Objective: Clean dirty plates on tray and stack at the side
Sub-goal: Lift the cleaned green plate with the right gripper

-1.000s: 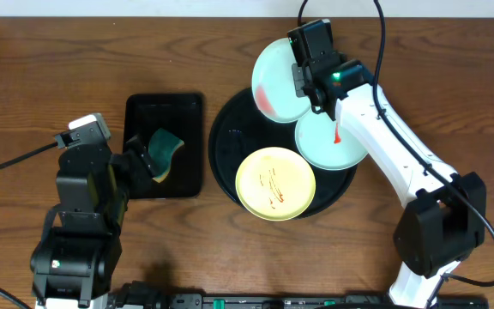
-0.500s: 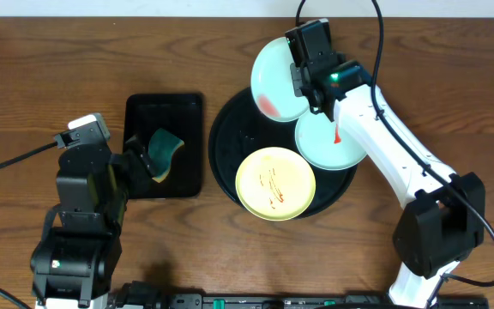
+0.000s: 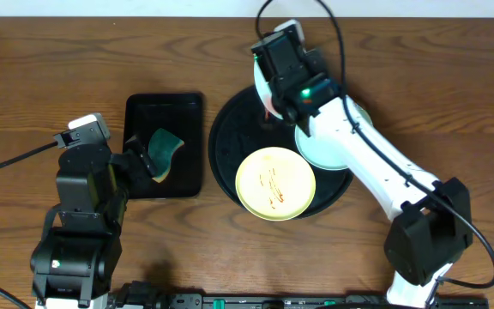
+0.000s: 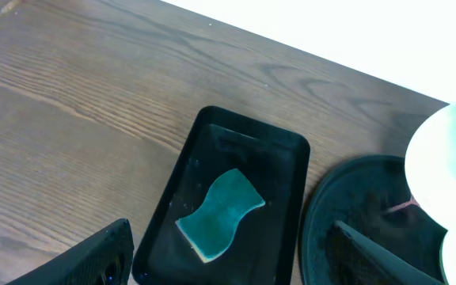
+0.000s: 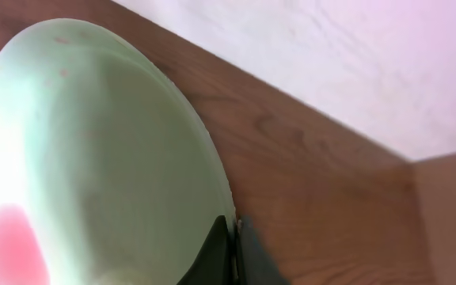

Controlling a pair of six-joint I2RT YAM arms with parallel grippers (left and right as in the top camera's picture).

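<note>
While right pincer (image 5: 234, 239) clamps mint plate (image 5: 93, 158), left pincer (image 4: 232, 231) gapes, brown wood tabletop (image 3: 41, 69), white wall (image 4: 370, 32).

left arm (image 3: 82, 193) sits folded back, left end effector (image 4: 229, 237) spread wide; right arm (image 3: 363, 154) stretches far forward (wrist tilted), right end effector (image 5: 232, 241) pinched tight.

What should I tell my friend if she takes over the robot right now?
Left gripper: open, empty, above the teal sponge in the rectangular black tray.
Right gripper: shut on the rim of a mint plate, tilted up, with a red smear, at the far edge of the round black tray.
On that tray: second mint plate, partly under the arm; yellow plate, red-streaked.
Done: one plate gripped.
Left: wipe the plates, stack them on the tabletop.
</note>
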